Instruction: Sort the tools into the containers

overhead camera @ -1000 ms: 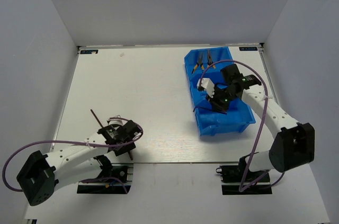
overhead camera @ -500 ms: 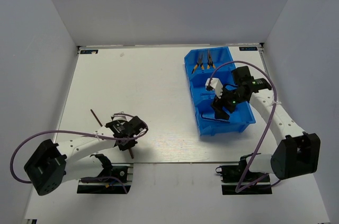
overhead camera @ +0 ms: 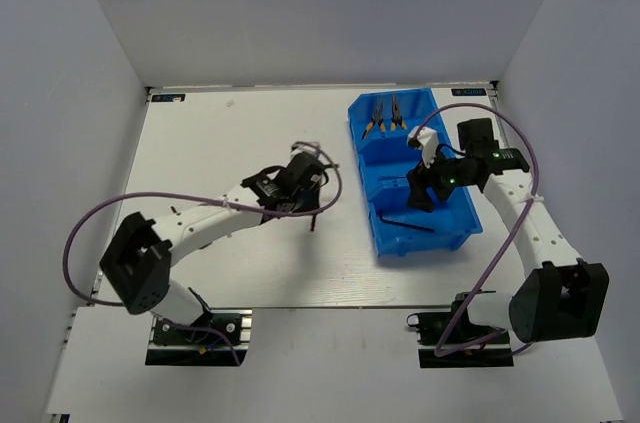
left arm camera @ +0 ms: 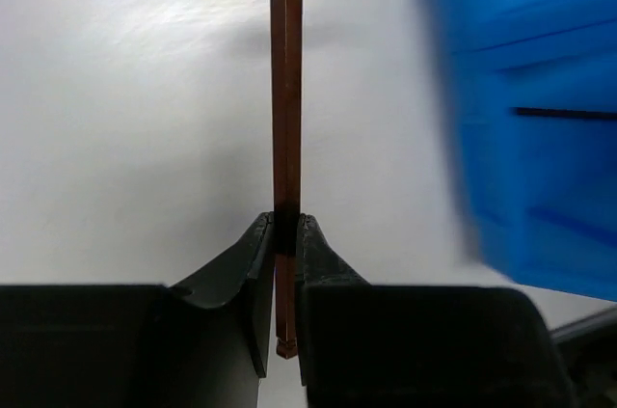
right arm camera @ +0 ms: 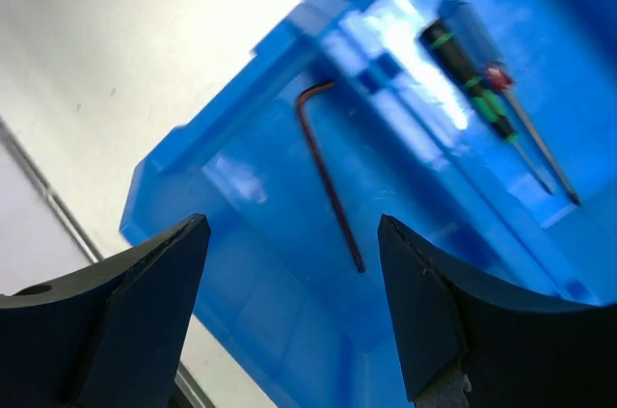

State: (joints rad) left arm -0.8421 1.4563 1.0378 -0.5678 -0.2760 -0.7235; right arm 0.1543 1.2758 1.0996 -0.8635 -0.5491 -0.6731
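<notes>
Hex key [left arm camera: 286,90] pinched in narrow left jaws, long axis straight out ahead, over tabletop [left arm camera: 116,138]; blue bin [left arm camera: 540,186] near on the right, near compartment likely its slot; right jaws wide above that bin.

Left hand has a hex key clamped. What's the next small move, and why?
Probably carry the left hand, shut on its hex key, rightward over the blue bin's near compartment, where another hex key already lies. The hand is short of the bin's left wall, so opening now would drop the key on the table. The right hand hangs open above that bin, so watch clearance.
</notes>
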